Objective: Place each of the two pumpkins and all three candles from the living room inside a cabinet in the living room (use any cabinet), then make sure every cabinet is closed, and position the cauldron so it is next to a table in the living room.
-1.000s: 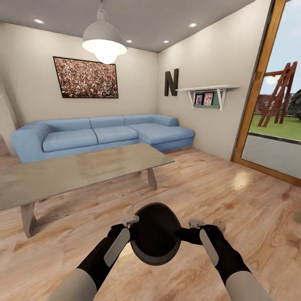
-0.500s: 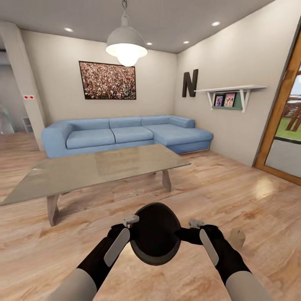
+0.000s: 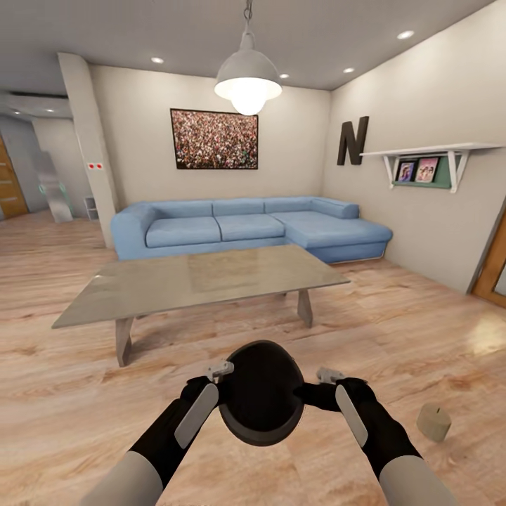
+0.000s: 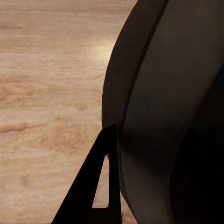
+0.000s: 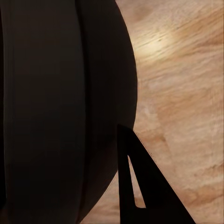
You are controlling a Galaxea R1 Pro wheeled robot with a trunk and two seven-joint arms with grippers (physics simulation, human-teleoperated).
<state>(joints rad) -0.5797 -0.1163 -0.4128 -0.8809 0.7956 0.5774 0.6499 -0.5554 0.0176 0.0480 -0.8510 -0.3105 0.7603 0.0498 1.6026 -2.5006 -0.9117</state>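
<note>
- Bare plank floor (image 3: 393,330) lies open between the cauldron (image 3: 261,400) and the coffee table (image 3: 204,281) at 12 o'clock.
- Left gripper (image 3: 219,370) and right gripper (image 3: 325,377) each clasp the cauldron's rim, holding it above the floor.
- One candle (image 3: 433,422) at 3 o'clock; blue sofa (image 3: 246,228) beyond the coffee table.

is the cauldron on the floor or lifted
Lifted: the cauldron is held between the left pincer and right pincer, above the wood floor.
</note>
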